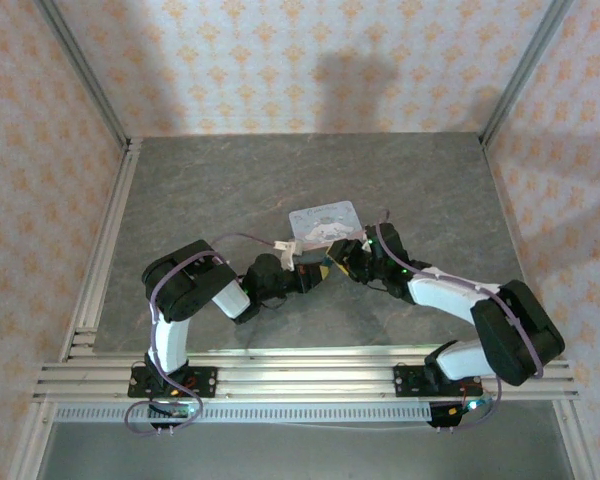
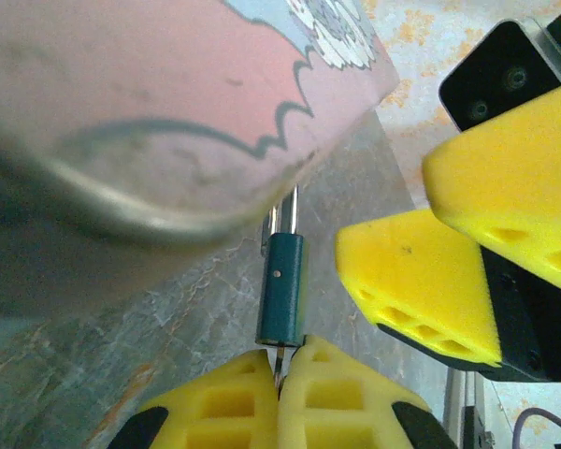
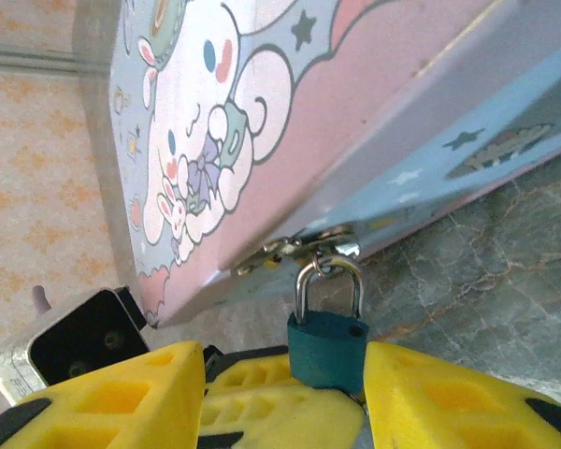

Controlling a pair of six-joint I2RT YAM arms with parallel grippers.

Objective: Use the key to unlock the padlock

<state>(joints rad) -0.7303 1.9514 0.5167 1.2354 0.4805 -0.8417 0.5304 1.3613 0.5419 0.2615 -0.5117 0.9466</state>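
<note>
The small teal padlock hangs by its silvery shackle from the hasp of a pale blue cartoon tin. In the left wrist view the padlock shows edge-on. My left gripper is shut on the thin key, whose blade runs up into the padlock's underside. My right gripper stands open just short of the padlock. Its right finger is clear of the padlock's side and its left finger stands well apart. The left gripper's yellow fingertips show between them.
The tin rests mid-table on the grey stone-pattern surface, with both grippers meeting at its near edge. Patterned walls and aluminium rails enclose the space. The right gripper's fingers stand just short of the padlock.
</note>
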